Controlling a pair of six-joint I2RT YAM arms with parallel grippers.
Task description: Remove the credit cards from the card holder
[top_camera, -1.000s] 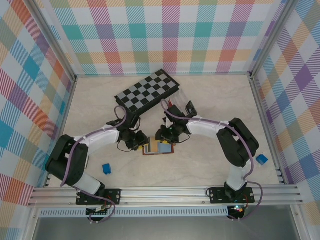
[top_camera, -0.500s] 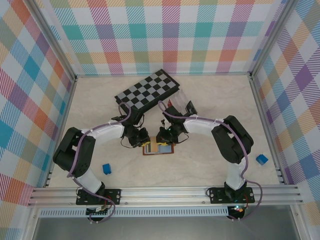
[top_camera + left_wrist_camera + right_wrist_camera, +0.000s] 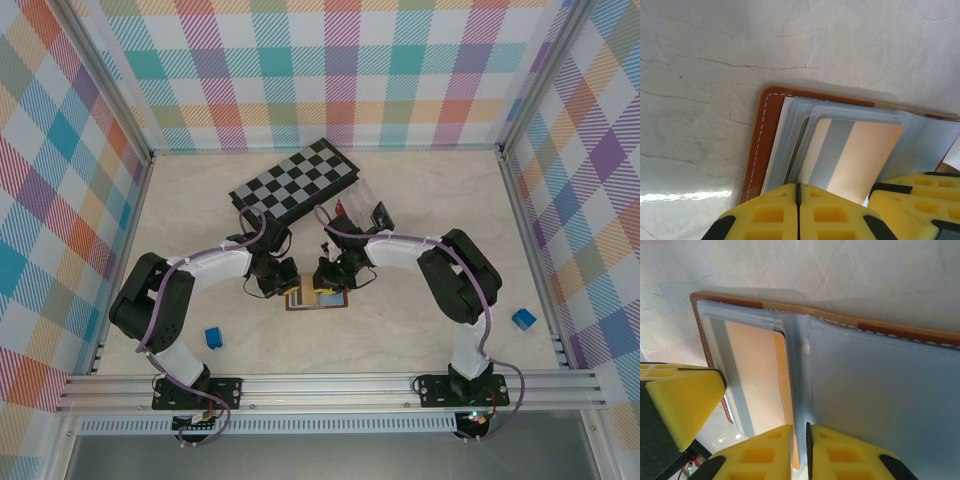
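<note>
Marbled tabletop, plaid walls, open card holder

Bright checked walls stand at 9, 12 and 3 o'clock around a pale, stone-look table.

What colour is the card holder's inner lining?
Pale blue-grey, inside the small brown leather card holder; clearest in the right wrist view.

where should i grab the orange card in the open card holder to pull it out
Probably the orange card by its edge nearest the left wrist camera: the pale blue pocket rims its far end and a long side, so that end looks free. It lies flat in the card holder, so bring the jaws in low from that side, pinching top and bottom faces.
</note>
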